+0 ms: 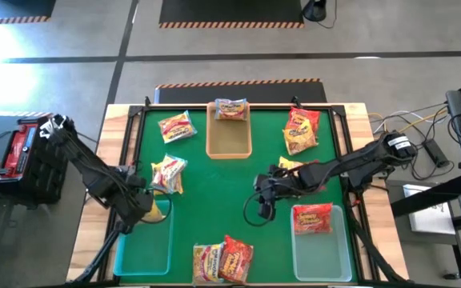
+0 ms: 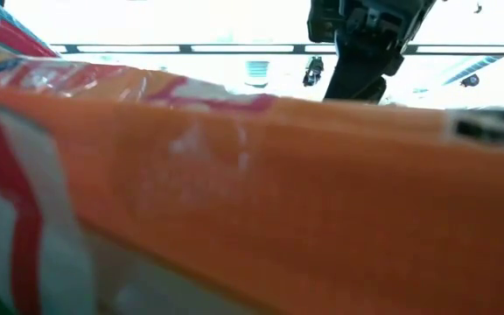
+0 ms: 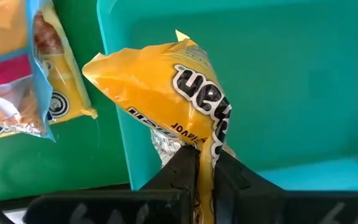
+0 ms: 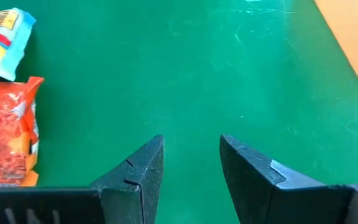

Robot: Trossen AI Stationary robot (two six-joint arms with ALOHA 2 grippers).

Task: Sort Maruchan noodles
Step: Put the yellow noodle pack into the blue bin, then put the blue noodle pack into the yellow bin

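Note:
My left gripper (image 1: 149,210) is shut on a yellow noodle packet (image 3: 166,87) at the far end of the left teal tray (image 1: 144,248). My right gripper (image 1: 263,202) hovers open over the green mat near the table's middle, with bare mat between its fingers (image 4: 191,168). Other packets lie flat on the mat: two far left (image 1: 176,126) (image 1: 169,172), a pair far right (image 1: 301,128), and several at the near edge (image 1: 222,260). One red packet (image 1: 312,218) lies in the pale right tray (image 1: 326,256), and a pale one (image 1: 230,108) at the tan tray's far end. My left gripper pinches the yellow packet between its two fingers (image 3: 182,168) at a crinkled edge (image 3: 207,146). The packet sticks out beyond the fingertips, over the teal tray's rim (image 3: 114,93) and floor. Whether it rests on the tray, I cannot tell.
The tan tray (image 1: 229,140) stands at the far middle. A yellow packet (image 1: 290,165) lies partly under the right arm. An orange packet (image 2: 234,192) right in front of the low camera blocks that view. Wooden edges frame the mat, and cables lie off the table's right.

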